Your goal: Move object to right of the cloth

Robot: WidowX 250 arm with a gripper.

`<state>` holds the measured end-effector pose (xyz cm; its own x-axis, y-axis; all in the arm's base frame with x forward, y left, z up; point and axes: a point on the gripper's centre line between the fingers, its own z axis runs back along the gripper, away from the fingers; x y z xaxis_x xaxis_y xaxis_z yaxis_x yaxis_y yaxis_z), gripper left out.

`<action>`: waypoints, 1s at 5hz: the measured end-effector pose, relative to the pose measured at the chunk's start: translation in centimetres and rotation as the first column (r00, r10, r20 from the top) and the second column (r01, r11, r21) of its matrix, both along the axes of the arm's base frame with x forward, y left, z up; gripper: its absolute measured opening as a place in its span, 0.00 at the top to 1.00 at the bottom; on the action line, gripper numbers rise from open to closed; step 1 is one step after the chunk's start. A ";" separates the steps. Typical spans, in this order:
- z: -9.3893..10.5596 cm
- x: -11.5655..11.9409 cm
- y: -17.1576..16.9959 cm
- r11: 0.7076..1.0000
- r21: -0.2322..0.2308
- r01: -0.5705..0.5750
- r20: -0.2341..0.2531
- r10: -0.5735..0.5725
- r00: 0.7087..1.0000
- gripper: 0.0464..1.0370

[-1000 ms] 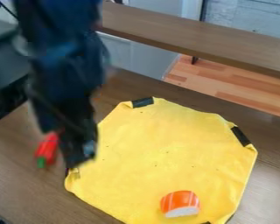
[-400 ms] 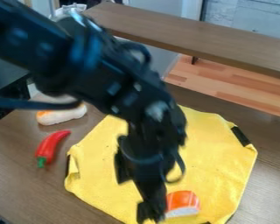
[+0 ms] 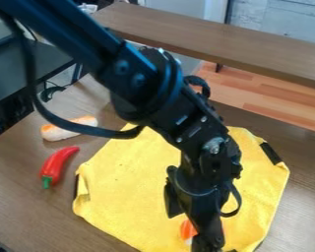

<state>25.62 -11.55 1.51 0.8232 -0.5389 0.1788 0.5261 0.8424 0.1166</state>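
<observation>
- Beyond the tabletop (image 3: 22,167), light orange planks across the floor (image 3: 265,96), with a long brown shelf (image 3: 206,34) above and a pale grey wall (image 3: 292,17) behind it.
- Past the tabletop's left edge, a dark side table (image 3: 28,74).
- Spread flat over the brown tabletop, a yellow cloth (image 3: 127,177), dark patches on its corners, the left corner folded over a little.
- On the cloth, toward its near side, an orange-and-white toy sushi piece (image 3: 188,230), partly hidden behind the tool (image 3: 206,242).
- Slanting in from the upper left, the black arm (image 3: 137,83), across the tabletop and down over the cloth, with the tool low over its near part.
- No telling from this angle how far open, nor whether gripping the sushi piece.
- Left of the cloth, toward the tabletop's left edge, a red toy chili (image 3: 58,163) with a green stem, apart from the cloth.
- Farther back, near that same edge, a whitish-orange toy roll (image 3: 57,132), partly crossed by the arm's drooping cable (image 3: 114,133).
</observation>
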 end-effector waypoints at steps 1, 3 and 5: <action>-0.2 1.6 -0.6 0.998 -0.015 0.057 0.065 -0.056 0.996 0.04; -1.1 2.5 -1.3 0.991 -0.028 0.135 0.114 -0.130 0.985 0.04; -2.6 3.6 -1.9 0.992 -0.027 0.127 0.096 -0.124 0.988 0.04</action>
<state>29.24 -13.49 -1.10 0.7283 -0.6293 0.2711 0.6159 0.7746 0.1437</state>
